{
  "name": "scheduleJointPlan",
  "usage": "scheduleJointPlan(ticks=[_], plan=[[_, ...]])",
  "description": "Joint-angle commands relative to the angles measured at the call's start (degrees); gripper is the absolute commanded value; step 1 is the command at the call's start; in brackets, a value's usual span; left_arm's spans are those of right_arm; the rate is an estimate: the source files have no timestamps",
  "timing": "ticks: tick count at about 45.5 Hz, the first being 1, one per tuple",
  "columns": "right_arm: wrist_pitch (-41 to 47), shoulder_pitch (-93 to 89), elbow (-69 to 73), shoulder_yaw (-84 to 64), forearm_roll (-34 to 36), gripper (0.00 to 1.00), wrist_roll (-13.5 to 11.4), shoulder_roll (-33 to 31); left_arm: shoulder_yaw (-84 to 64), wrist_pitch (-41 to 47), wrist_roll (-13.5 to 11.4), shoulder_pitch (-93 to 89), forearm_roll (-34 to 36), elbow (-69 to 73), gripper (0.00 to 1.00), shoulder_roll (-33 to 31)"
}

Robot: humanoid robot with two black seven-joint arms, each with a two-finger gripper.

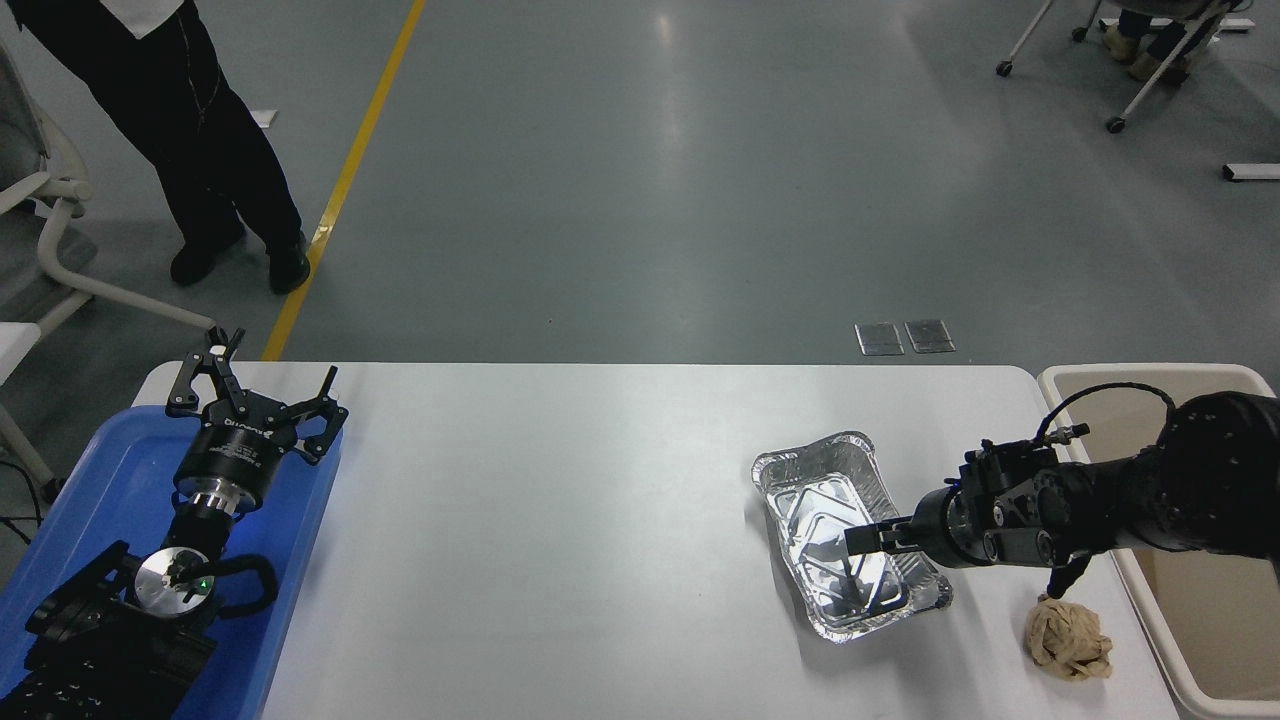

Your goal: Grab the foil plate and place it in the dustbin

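1. Right gripper (868,541): my arm enters from the table's right edge and lies low over the foil plate (815,520). The fingertips sit well inside the plate's right-hand long rim, above the middle of its base. Whether they are spread or closed, I cannot tell; the fingers are dark, small and seen end-on.
2. Foil plate position: it rests flat on the table (560,520), near the right edge, set at a slant with one short end toward the far edge and the other toward the near edge. It is not lifted.
3. Reason for this approach, as I judge it: thin foil offers only its crimped rim as a hold, so I come down from above, with the gripper pointing mostly downward.
4. Dustbin (1060,378): it stands just beyond the table's right edge, open-topped, so the carry should be short.
5. Paper ball (1068,640): crumpled, brown, near the near-right corner, just below my wrist. It is apart from the plate.
6. Left gripper (250,400): parked over the blue tray (90,480) at the left edge, fingers spread.
7. Surroundings: white table, grey floor with a yellow line (345,180); a person (200,140) stands beyond the far-left corner.
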Motion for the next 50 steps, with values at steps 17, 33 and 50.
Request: scheduleJointPlan(ticks=[17,33,50], plan=[[0.6,2.6,0.4,-0.7,-0.9,0.00,0.4,-0.9,0.0,0.0,0.0,0.0,0.0,0.0,0.99,0.0],[0.6,22.5,26.1,-1.9,-0.8,0.00,0.8,-8.2,0.0,0.0,0.1,0.0,0.0,0.0,0.99,0.0],[9.2,54.4,54.4,-9.4,-4.6,0.00,2.5,-21.7,0.0,0.0,0.1,0.0,0.0,0.0,0.99,0.1]])
